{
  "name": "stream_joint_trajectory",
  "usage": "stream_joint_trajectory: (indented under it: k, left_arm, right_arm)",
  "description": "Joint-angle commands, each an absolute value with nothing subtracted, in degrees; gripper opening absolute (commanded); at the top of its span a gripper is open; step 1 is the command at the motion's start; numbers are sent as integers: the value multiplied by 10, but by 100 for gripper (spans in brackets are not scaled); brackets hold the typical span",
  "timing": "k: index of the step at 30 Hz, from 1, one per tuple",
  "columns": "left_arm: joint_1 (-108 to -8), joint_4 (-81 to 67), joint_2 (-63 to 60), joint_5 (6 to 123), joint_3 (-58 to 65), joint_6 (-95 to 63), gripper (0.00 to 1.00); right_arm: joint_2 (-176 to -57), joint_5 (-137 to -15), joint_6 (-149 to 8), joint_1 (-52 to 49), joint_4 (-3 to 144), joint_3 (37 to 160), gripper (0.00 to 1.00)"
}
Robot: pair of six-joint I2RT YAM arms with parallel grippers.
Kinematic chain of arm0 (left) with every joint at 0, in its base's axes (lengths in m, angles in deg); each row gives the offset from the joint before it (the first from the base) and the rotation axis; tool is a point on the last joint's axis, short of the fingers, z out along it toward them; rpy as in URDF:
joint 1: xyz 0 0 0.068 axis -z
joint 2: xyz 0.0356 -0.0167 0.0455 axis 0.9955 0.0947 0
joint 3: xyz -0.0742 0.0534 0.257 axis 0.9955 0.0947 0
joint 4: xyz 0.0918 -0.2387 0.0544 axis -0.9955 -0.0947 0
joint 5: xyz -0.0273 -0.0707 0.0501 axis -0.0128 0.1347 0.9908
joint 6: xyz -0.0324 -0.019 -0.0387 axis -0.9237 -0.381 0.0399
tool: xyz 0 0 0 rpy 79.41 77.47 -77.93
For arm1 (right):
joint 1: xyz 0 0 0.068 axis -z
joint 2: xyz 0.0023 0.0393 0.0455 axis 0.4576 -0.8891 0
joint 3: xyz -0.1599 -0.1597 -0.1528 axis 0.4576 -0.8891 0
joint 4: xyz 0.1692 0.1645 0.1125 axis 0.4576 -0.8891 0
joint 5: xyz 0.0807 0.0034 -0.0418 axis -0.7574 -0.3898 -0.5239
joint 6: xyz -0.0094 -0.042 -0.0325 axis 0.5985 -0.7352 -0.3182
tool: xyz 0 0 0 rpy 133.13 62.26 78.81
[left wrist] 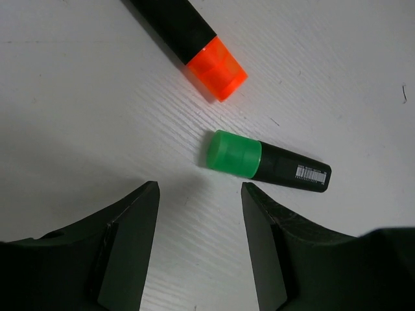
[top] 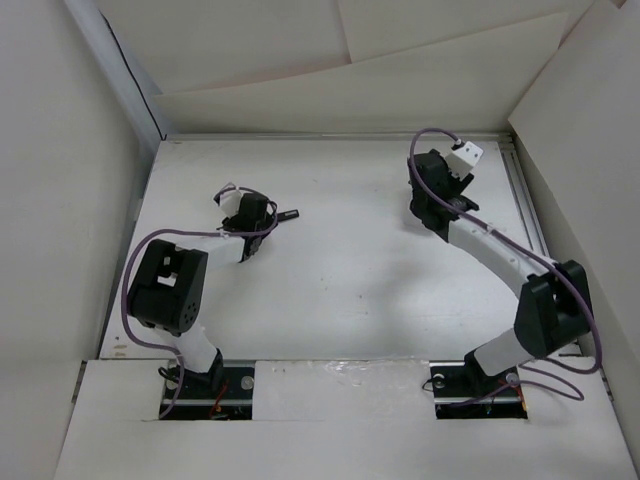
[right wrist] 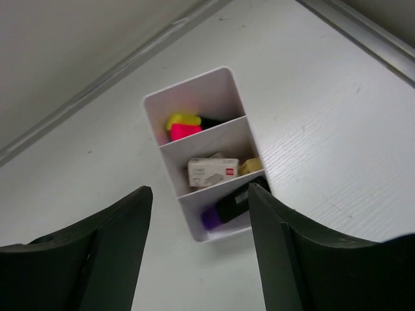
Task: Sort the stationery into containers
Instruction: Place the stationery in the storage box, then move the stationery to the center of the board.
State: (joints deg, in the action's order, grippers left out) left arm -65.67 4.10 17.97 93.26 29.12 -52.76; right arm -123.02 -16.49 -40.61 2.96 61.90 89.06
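Hovering over the surface (left wrist: 65, 97), the left jaws stand apart and empty; the green-capped marker (left wrist: 269, 165) lies just ahead, offset toward the right-hand jaw, its long axis nearly in line with their closing direction, so a wrist turn looks needed. An orange-capped marker (left wrist: 194, 39) lies farther ahead. The left arm (top: 170, 285) is far nearer; the right jaws, also apart and empty, hang above the white 3-compartment box (right wrist: 194, 97).
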Motion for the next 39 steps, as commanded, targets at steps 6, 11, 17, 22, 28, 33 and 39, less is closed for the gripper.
stream_joint_trajectory:
  k: [6, 11, 17, 22, 28, 33, 39]
  left_arm:
    - [-659, 25, 207, 919, 237, -517, 50]
    - [-659, 18, 219, 914, 215, -530, 51]
    - [-659, 16, 225, 896, 215, -571, 51]
    - [-659, 30, 232, 882, 213, -598, 51]
    - [-659, 13, 258, 876, 193, -617, 51]
    - [-659, 13, 258, 882, 193, -650, 50]
    - [-659, -20, 281, 896, 158, -668, 50]
  right_arm:
    - [-1141, -250, -436, -12, 640, 847, 68]
    - [-1128, -279, -441, -24, 645, 835, 68]
    - [-1109, -286, -441, -35, 645, 825, 68]
    - [-1084, -299, -447, -41, 645, 814, 68]
    - [-1059, -311, -447, -47, 645, 804, 69]
    - [-1047, -323, -452, -47, 645, 804, 69]
    - [-1035, -334, -452, -47, 645, 798, 69]
